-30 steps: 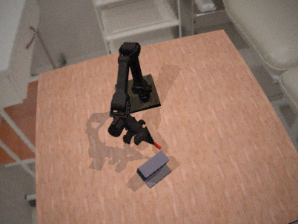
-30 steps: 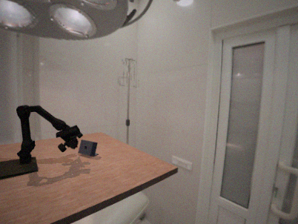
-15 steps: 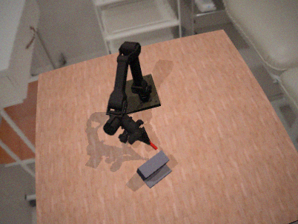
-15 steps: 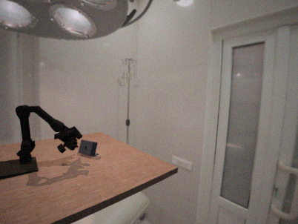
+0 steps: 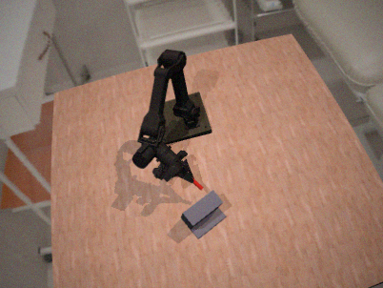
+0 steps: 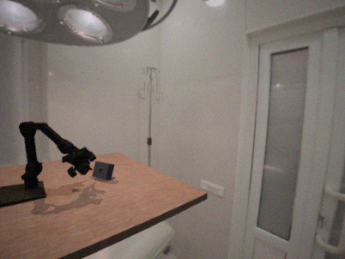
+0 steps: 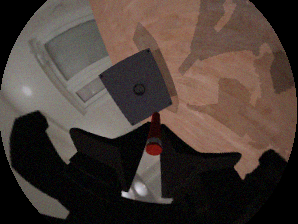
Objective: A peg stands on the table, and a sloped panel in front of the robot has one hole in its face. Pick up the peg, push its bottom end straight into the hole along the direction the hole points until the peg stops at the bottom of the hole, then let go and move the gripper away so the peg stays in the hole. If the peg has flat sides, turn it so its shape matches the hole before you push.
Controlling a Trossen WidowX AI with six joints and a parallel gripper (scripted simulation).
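White walls, a glazed door [image 6: 283, 141] and a surgical lamp [image 6: 73, 19] overhead surround the wood-grain worktop [image 5: 286, 143]. Above that worktop, the red peg [image 5: 196, 183] is clamped between the closed fingers of the tool [image 5: 188, 174], held off the surface and tilted down toward the grey sloped panel [image 5: 204, 213]. From the top, the peg's free end sits near the panel's upper edge, with a small gap between them. In the wrist view, the peg [image 7: 153, 137] points up at the panel [image 7: 139, 91], its tip just under the panel's lower edge and off to the right of the dark round hole [image 7: 139, 88] in the face; nothing stands between the tip and the hole. The black arm [image 5: 159, 102] folds down from its dark base plate [image 5: 197, 121], which lies behind the panel, well apart from it. Arm shadows fall on the worktop beside the panel. An IV stand [image 6: 149, 124] stands against the far wall.
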